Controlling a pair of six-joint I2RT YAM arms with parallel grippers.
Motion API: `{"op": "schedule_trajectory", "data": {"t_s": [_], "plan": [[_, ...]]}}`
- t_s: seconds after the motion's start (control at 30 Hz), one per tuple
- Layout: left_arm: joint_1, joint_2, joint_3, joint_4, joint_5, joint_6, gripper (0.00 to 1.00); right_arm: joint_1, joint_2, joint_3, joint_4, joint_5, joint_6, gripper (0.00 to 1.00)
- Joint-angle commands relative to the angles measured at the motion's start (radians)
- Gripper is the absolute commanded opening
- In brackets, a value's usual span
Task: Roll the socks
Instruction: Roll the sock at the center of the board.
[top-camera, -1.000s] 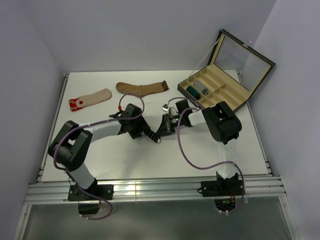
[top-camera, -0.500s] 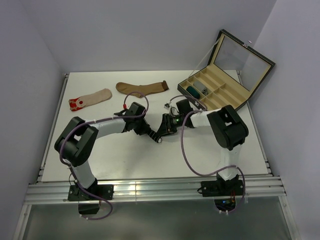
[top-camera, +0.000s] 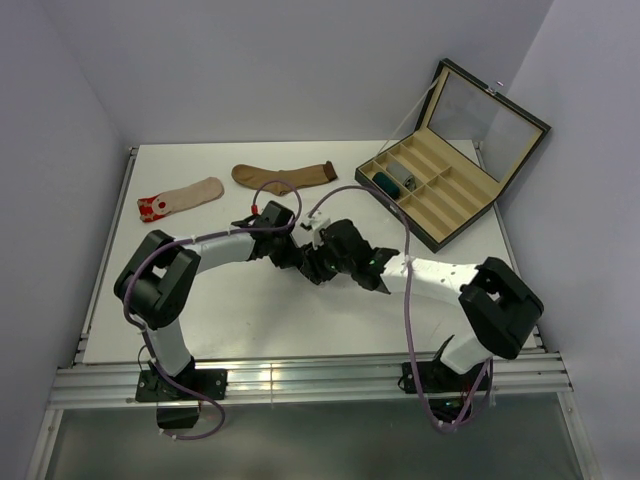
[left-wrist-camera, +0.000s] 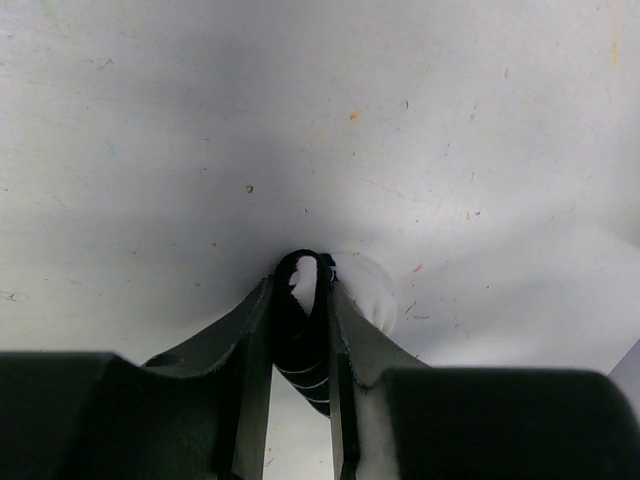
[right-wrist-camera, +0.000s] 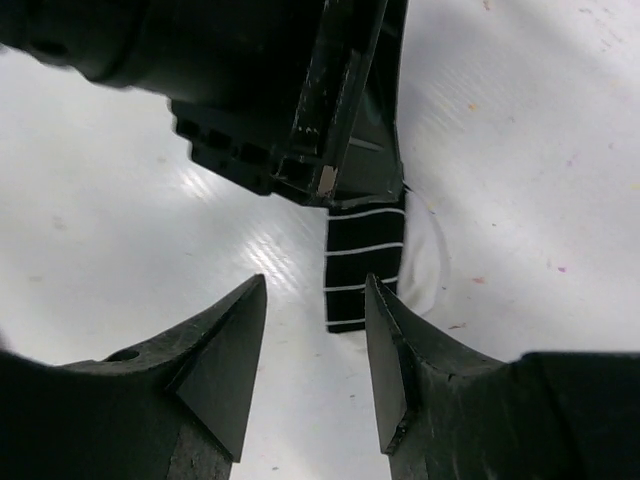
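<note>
A black sock with white stripes (left-wrist-camera: 300, 335) is pinched upright between my left gripper's (left-wrist-camera: 300, 290) shut jaws, low over the table; a white part of it (left-wrist-camera: 368, 298) bulges to the right. In the right wrist view the same sock (right-wrist-camera: 365, 262) hangs below the left gripper (right-wrist-camera: 335, 150). My right gripper (right-wrist-camera: 312, 300) stands open just in front of it, touching nothing. From above, both grippers meet at mid-table, left (top-camera: 290, 252) and right (top-camera: 320, 262), and they hide the sock. A brown sock (top-camera: 285, 177) and a beige red-toed sock (top-camera: 180, 197) lie flat at the back.
An open black case (top-camera: 455, 200) with tan compartments stands at the back right, its lid raised. It holds a rolled teal sock (top-camera: 384, 182) and a rolled grey one (top-camera: 404, 177). The right arm's cable (top-camera: 405, 300) loops over the table.
My left gripper has shut on the black striped sock. My right gripper has opened and let it go, while the right arm swung its elbow out toward the near right.
</note>
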Motion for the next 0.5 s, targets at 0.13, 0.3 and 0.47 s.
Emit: {"op": "schedule_trajectory", "data": {"t_s": [0.13,0.3,0.47], "plan": [[-0.009,0.028,0.013,-0.061,-0.003,0.040,0.20,0.121,0.125,0.047,-0.032,0.286,-0.166,0.52],[-0.009,0.031,0.017,-0.062,0.005,0.045,0.20,0.170,0.206,0.087,-0.061,0.361,-0.212,0.52],[-0.007,0.034,0.026,-0.064,0.019,0.052,0.21,0.198,0.268,0.106,-0.078,0.392,-0.223,0.43]]}}
